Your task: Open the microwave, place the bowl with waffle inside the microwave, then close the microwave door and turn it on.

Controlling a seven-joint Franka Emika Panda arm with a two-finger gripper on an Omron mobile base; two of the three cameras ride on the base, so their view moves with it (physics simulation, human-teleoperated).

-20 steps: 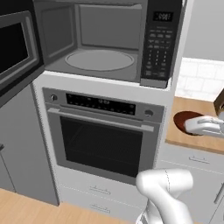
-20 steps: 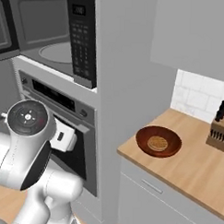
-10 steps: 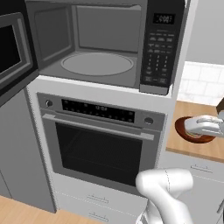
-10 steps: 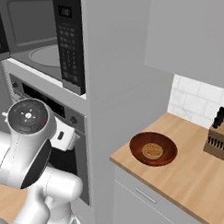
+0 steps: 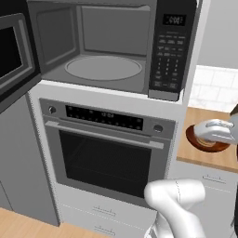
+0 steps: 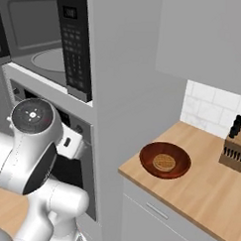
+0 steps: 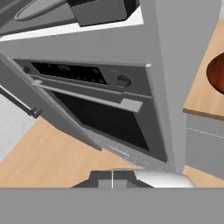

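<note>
Even, bright, diffuse rendered light is seen throughout, with soft shading inside the microwave (image 5: 104, 51) cavity, no glare, and slightly soft, low-resolution edges.

A steel wall oven (image 5: 109, 155) sat in grey cabinetry. Right of the oven ran a wooden counter (image 6: 208, 193), backed by white wall tiles (image 6: 207, 109). Below it lay wood flooring (image 7: 48, 157).

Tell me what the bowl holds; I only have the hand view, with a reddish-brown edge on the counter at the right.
Observer: The bowl holds one round waffle, lying flat near its middle.
Operator: Report the microwave's state.
Observer: The microwave door is swung open to the left; the cavity's glass turntable is bare.
Operator: Name anything else on that counter.
Observer: A knife block stands right of the bowl, apart from it, near the tiled wall.
</note>
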